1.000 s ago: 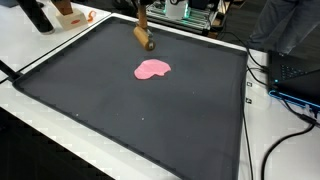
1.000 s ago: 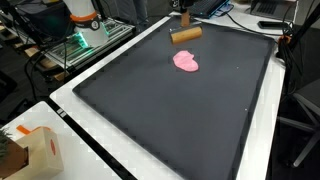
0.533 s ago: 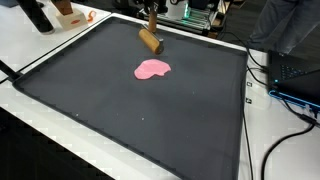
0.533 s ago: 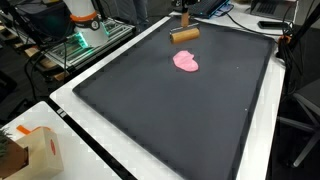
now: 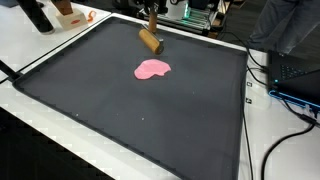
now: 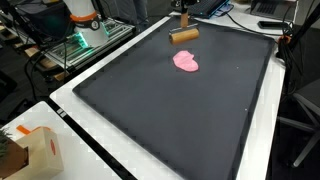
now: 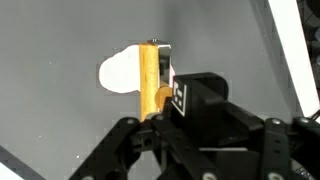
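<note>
My tool (image 5: 151, 24) clamped on wooden roller (image 5: 150, 41); pink dough (image 5: 152, 69) below, just beyond tool. I'd keep roller level, lower squarely onto dough.

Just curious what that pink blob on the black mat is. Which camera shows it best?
An exterior view: there the pink blob lies whole and unobstructed on the black mat. In an exterior view the pink blob is whole too, but narrower. The wrist view shows it washed pale, partly hidden behind the wooden roller.

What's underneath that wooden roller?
The wrist view shows the pink blob on the dark mat beneath the wooden roller; the roller and gripper hide its rest.
</note>
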Robot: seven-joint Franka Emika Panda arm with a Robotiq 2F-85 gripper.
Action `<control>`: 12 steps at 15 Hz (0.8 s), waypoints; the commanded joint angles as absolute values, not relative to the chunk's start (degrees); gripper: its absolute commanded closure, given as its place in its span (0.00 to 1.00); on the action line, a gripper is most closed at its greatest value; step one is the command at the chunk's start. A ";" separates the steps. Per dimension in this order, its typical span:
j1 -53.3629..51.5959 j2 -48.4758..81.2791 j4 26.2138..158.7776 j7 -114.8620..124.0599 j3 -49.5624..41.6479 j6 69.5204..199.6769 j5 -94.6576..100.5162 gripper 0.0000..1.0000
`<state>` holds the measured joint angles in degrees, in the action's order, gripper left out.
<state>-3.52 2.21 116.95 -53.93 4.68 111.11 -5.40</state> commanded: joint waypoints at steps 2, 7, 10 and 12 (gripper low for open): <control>-5.85 3.41 116.34 -44.22 6.39 112.72 2.21 0.75; -10.03 5.88 115.08 -31.57 10.17 113.57 11.02 0.75; -12.36 7.72 113.64 -24.06 11.95 113.06 15.46 0.75; -13.71 9.40 112.33 -19.00 12.67 111.84 17.56 0.75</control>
